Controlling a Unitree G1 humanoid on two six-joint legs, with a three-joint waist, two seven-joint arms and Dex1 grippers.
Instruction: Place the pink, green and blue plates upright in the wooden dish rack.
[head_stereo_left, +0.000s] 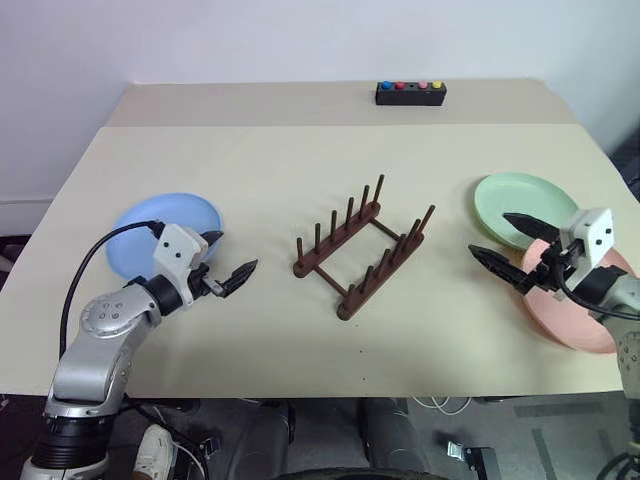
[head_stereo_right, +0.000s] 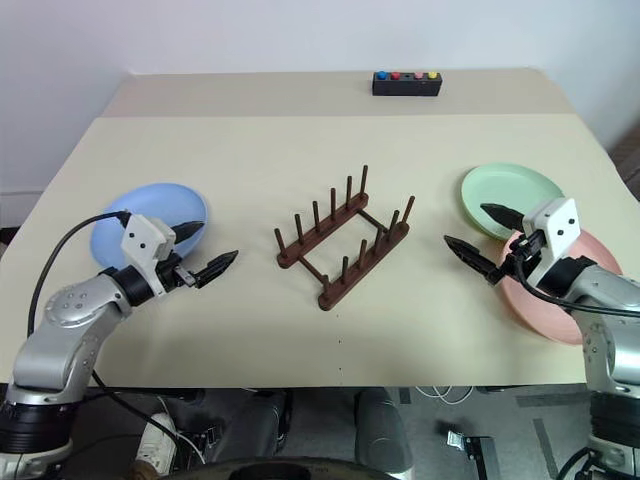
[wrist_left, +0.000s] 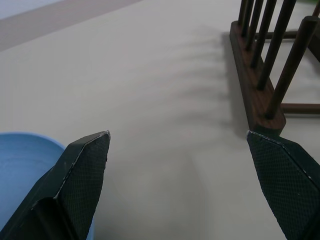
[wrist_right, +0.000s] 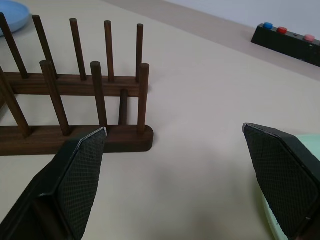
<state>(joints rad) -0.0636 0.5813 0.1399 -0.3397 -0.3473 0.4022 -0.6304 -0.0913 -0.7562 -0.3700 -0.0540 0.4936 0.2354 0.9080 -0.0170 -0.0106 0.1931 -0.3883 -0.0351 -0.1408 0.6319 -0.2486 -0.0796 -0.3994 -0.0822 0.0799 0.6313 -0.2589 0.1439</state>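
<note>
Both arms reach inward above the table: left gripper (head_stereo_left: 226, 257) aims toward three o'clock, right gripper (head_stereo_left: 500, 240) toward nine o'clock (fingers spread wide on each, nothing held).

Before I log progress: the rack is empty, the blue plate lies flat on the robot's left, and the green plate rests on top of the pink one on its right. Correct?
Not quite. In the left eye view the pink plate overlaps the green plate, not the reverse. The rack is empty and the blue plate lies flat on the left.
</note>
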